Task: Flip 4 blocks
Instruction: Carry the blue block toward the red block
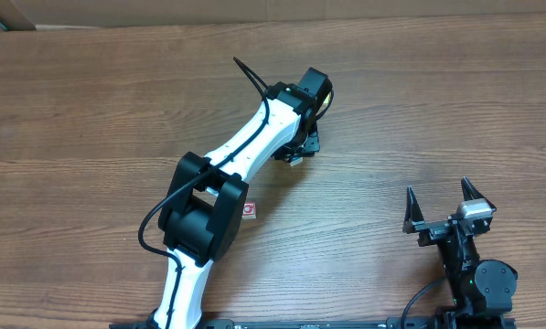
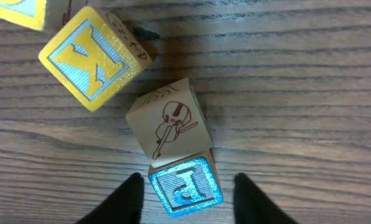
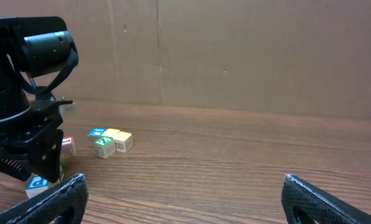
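In the left wrist view a blue "P" block (image 2: 185,185) lies on the wood between my left gripper's (image 2: 187,177) dark fingers (image 2: 130,200). The gripper is open, with a narrow gap on each side of the block. A pale block with a brown violin drawing (image 2: 169,127) touches the P block's far edge. From overhead the left gripper (image 1: 300,146) covers these blocks. The red "Q" block (image 1: 249,209) lies beside the left arm. A green "Z" block (image 3: 104,144) sits further off beside a pale one (image 3: 123,140). My right gripper (image 1: 437,189) hovers open and holds nothing.
A yellow-framed block with a blue letter face (image 2: 89,56) lies beyond the violin block, and another yellow one (image 2: 14,9) shows at the corner. A blue (image 3: 97,134) and a yellow cube (image 3: 112,132) sit by the green block. A cardboard wall (image 3: 235,56) backs the table.
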